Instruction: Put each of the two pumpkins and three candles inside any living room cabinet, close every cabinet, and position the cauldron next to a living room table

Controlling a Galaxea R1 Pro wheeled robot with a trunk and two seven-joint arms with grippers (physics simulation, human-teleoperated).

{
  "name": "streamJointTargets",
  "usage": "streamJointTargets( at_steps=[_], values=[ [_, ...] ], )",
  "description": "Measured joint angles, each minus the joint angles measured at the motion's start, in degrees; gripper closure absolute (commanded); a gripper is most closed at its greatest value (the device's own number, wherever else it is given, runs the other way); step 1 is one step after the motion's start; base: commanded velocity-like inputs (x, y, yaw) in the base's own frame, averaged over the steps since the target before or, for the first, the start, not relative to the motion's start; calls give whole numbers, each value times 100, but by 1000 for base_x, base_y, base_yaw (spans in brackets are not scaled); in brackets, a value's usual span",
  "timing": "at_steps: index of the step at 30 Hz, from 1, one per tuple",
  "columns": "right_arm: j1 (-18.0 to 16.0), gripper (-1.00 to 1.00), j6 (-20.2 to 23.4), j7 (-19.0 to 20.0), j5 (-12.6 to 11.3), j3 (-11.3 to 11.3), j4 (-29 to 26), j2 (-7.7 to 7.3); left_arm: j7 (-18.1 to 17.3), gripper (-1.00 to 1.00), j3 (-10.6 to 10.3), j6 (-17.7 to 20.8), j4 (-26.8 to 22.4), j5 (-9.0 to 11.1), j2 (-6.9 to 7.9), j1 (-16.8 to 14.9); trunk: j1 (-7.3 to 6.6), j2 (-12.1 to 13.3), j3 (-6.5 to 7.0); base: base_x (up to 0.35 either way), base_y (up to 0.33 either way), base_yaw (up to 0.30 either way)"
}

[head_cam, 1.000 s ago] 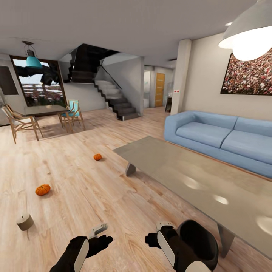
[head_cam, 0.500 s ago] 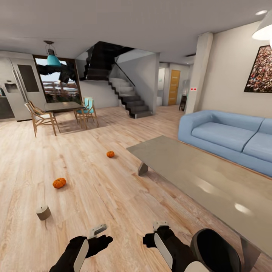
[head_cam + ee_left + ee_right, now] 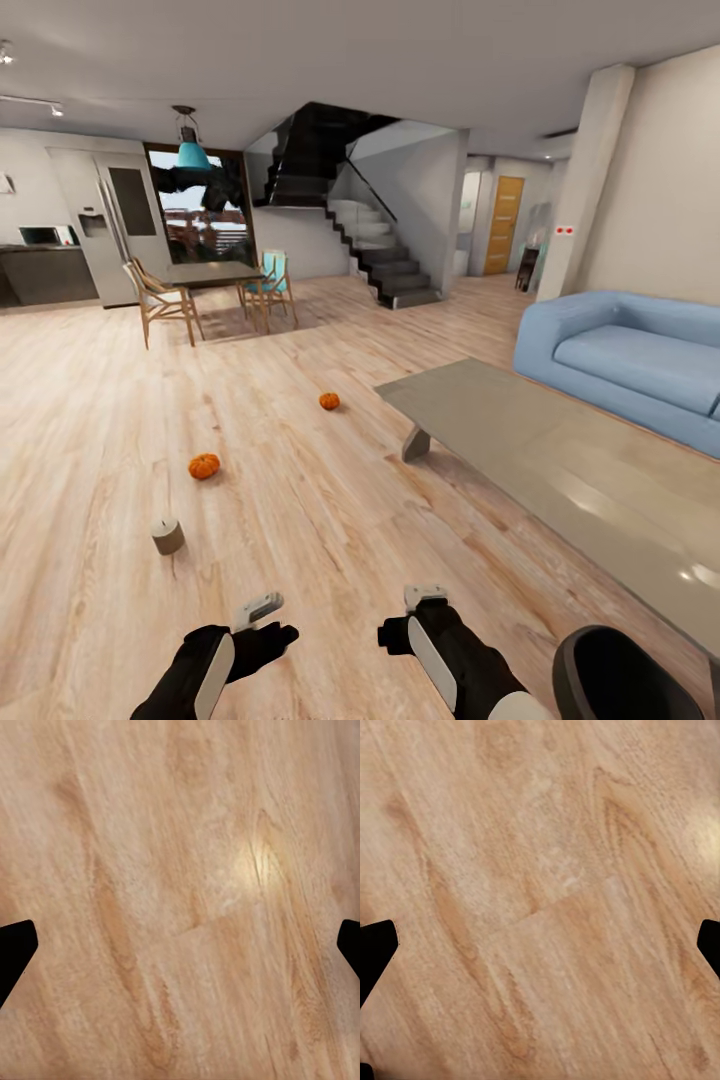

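Meanwhile, the long grey worktop (image 3: 560,470) served as the fixed mark in the living room, standing on the light plank floor (image 3: 300,500) with the blue sofa (image 3: 640,360) just behind its far side. One pumpkin (image 3: 329,401) lay on the floor near the worktop's far corner, and the second pumpkin (image 3: 204,466) lay farther out from the worktop, well apart from the first. A squat olive-grey candle (image 3: 168,536) stood upright on the floor beyond that second pumpkin, the farthest of the three from the worktop. The black cauldron (image 3: 620,680) showed by its rim close to the worktop's near end. The left hand (image 3: 262,622) and the right hand (image 3: 412,618) hung empty over bare floor beside the worktop, each with its fingers spread wide, as both wrist views confirmed.
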Motion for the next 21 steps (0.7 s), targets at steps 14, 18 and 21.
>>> streamJointTargets(
  at_steps=[14,18,21],
  values=[
    [5,-100,-28,9,-7,8,4,0,0,-100,0,0,1,0,-8,0,0,0,-93,42,52,223],
    [8,-100,-23,13,-3,9,6,0,0,-100,0,0,3,0,-9,0,0,0,-119,87,51,222],
    [9,-100,-23,14,-6,9,8,0,0,-100,0,0,3,-1,-8,0,0,0,-139,122,143,222]
  ],
)
